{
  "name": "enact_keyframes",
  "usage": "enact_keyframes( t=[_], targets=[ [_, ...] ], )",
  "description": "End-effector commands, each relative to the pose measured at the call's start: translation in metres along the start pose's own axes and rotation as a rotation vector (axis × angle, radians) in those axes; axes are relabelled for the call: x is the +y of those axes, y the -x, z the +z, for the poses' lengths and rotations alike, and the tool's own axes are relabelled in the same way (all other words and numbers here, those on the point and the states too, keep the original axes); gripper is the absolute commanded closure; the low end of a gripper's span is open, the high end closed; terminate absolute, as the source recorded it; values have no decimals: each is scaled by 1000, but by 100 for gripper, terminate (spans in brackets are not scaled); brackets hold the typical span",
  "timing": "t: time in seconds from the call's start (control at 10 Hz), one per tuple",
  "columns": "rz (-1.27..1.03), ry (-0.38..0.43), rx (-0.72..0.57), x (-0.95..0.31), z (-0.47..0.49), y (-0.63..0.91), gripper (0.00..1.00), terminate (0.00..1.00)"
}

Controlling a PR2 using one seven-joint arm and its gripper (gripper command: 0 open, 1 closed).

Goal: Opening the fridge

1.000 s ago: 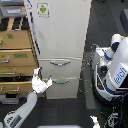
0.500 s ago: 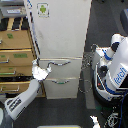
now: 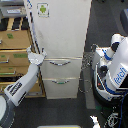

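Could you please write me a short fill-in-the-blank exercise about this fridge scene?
1. The fridge is coloured ____.
2. Below its large door sit ____ drawers with curved handles.
3. The sticker on the upper door is ____.
4. The gripper is at the edge of the fridge on the exterior view's ____.

Missing words: white; two; green; left

Tall white fridge (image 3: 60,35): plain white upper door and two white lower drawers. Small sticker with green logo (image 3: 43,9) on white ground, at the fridge door's upper corner. Curved silver handles (image 3: 59,62), one per fridge drawer; green mark at the lower handle. Light-brown wooden drawer cabinet (image 3: 14,50) beside the fridge, with small green labels (image 3: 9,36). White-and-grey robot arm (image 3: 20,90) with pale gripper (image 3: 35,57) at the fridge edge. White robot body with blue lettering (image 3: 119,75) on the fridge's other side. Dark grey floor (image 3: 65,112) below the fridge.
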Motion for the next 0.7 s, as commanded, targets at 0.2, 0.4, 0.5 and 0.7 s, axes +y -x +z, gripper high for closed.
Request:
enact_keyframes(
  t=[0.2, 0.4, 0.5, 0.7],
  targets=[
    [-26, 43, -7, 8, 12, -45, 0, 0],
    [-37, 84, -5, 5, 11, -55, 0, 0],
    [-53, 81, -14, 0, 11, -61, 0, 0],
    [-75, 82, -29, -3, 14, -65, 0, 0]
  ],
)
